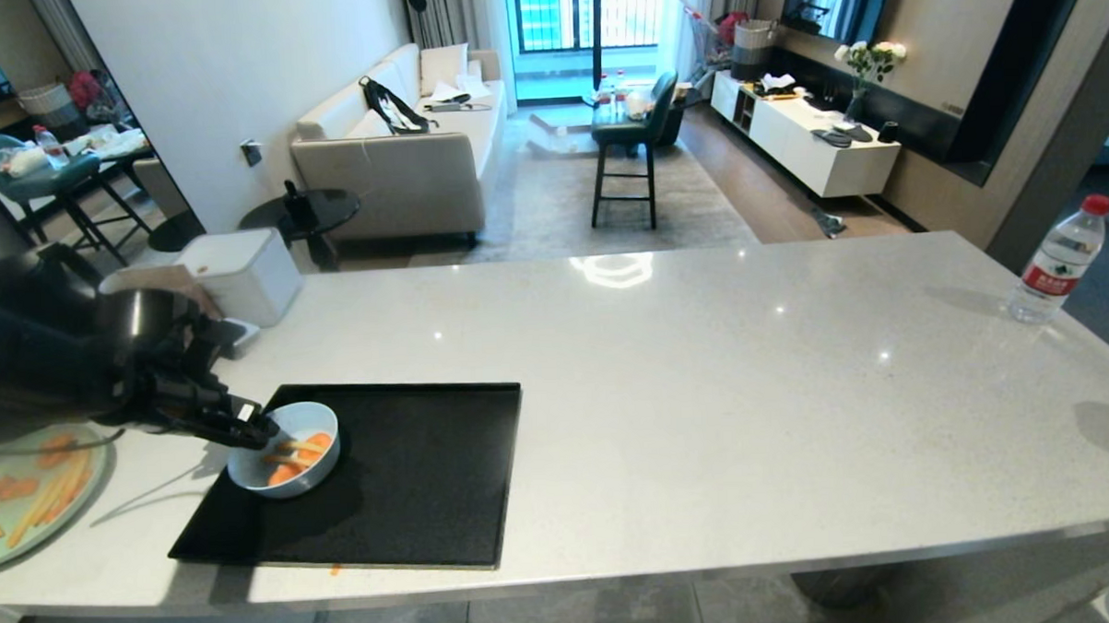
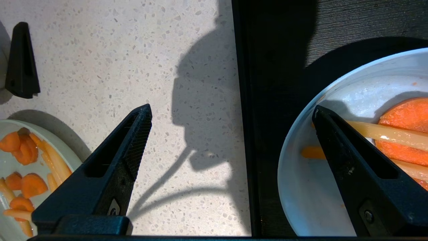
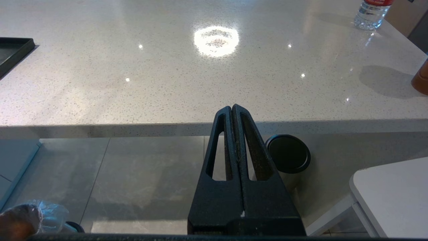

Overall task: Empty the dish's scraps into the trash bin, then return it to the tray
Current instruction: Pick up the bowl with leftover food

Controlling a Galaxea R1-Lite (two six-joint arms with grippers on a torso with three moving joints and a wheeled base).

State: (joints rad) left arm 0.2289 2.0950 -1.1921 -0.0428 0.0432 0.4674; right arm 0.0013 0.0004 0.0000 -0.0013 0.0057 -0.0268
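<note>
The left gripper, jaws wide apart, straddles the rim of the dish on the tray. One finger is over the scraps. The right gripper, below the counter edge, has its jaws together.

bright daylight | glare on counter | hard shadows | edges warped

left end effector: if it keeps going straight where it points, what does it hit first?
Probably the dish rim: the open left end effector straddles it, one finger over the scraps, the other beyond the tray. Depth unclear.
</note>
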